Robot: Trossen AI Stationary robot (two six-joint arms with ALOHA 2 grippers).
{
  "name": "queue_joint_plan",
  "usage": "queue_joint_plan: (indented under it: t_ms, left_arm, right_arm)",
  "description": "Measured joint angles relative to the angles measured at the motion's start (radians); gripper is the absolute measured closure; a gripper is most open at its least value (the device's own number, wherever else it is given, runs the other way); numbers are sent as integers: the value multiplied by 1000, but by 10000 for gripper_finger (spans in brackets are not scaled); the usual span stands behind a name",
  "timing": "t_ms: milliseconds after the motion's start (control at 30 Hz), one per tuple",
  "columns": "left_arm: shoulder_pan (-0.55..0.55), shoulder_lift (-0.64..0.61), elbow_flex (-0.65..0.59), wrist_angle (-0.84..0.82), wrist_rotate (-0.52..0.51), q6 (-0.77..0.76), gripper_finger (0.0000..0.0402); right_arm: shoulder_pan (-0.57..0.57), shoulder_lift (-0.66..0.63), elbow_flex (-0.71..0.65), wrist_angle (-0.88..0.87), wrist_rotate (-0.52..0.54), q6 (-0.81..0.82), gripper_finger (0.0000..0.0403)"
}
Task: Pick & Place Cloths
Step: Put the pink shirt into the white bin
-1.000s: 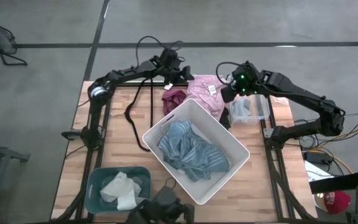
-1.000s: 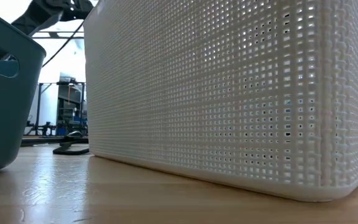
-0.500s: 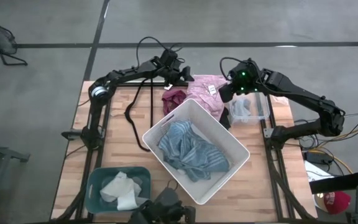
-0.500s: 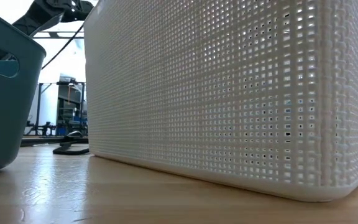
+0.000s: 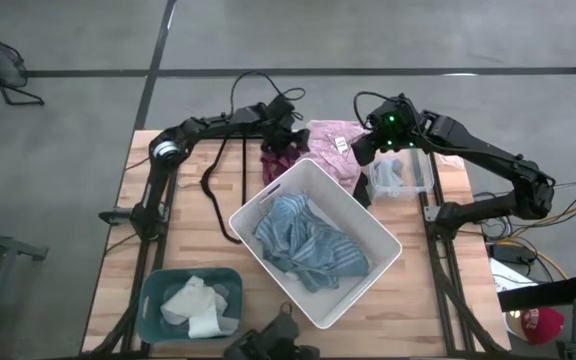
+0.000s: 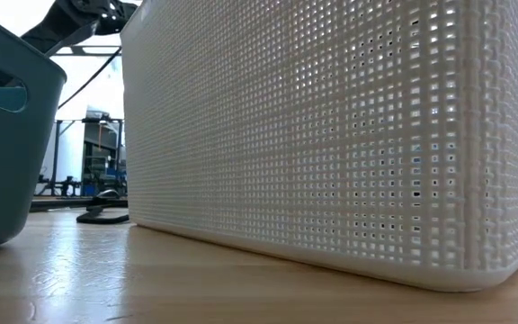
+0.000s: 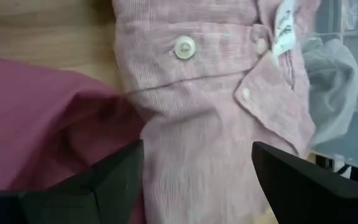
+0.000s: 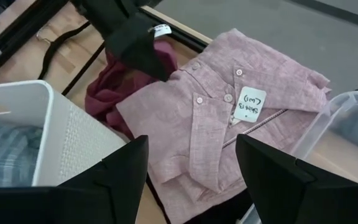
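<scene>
On the wooden table (image 5: 190, 215), my left gripper (image 7: 194, 180) reaches low, fingers spread, over the pink shirt (image 7: 229, 124) beside the maroon cloth (image 7: 36, 118); my right gripper (image 8: 188, 177) hovers near, also spread.

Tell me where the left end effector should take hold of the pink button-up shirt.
Probably the folded edge of the pink button-up shirt beside the maroon cloth, approached from above. The open left end effector hovers there, and the layered fold gives the fingers a ridge to pinch.
</scene>
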Motion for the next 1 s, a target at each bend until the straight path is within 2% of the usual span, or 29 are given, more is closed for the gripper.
queue_joint_plan:
  t_ms: [267, 367, 433, 667, 800, 1000]
  left_arm:
    - [-6, 120, -1, 121, 61, -130, 99]
    - [0, 123, 0, 133, 36, -121, 99]
    - [6, 124, 0, 168, 55, -108, 99]
    - [14, 124, 0, 175, 183, 0, 106]
    - [16, 125, 0, 170, 210, 20, 160]
    - [14, 125, -14, 129, 186, 101, 323]
  right_arm:
    - [-8, 0, -33, -1, 2, -38, 190]
    - [-10, 0, -46, -2, -1, -41, 198]
    - [-15, 0, -51, -1, -2, -41, 204]
    - [-34, 0, -55, 1, -5, -42, 223]
    - [-50, 0, -56, 9, -5, -42, 235]
    - [-61, 0, -56, 26, -5, -42, 255]
